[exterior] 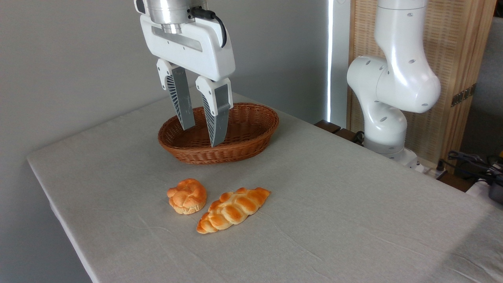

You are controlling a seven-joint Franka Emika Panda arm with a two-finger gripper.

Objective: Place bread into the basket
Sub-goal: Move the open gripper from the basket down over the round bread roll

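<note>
I stand at a table (353, 196) with a pale grey cloth over it. A plain grey wall (78, 59) is behind it on the left, and a wooden screen (463, 59) stands on the right. My white arm (393, 86) rises from its base at the right side of the table.

My gripper (201, 133) hangs high, pointing down, tilted a little. My two grey fingers (181, 100) are spread apart and hold nothing. In the picture they sit in front of the basket.

On the cloth, near the front, the small round bread (188, 195) sits on the left. A longer braided loaf (232, 209) lies just beside it on the right. I cannot tell if they touch.

The brown woven basket (251, 135) sits farther back, well apart from the bread. I see nothing inside it, though my fingers hide a part of it.
</note>
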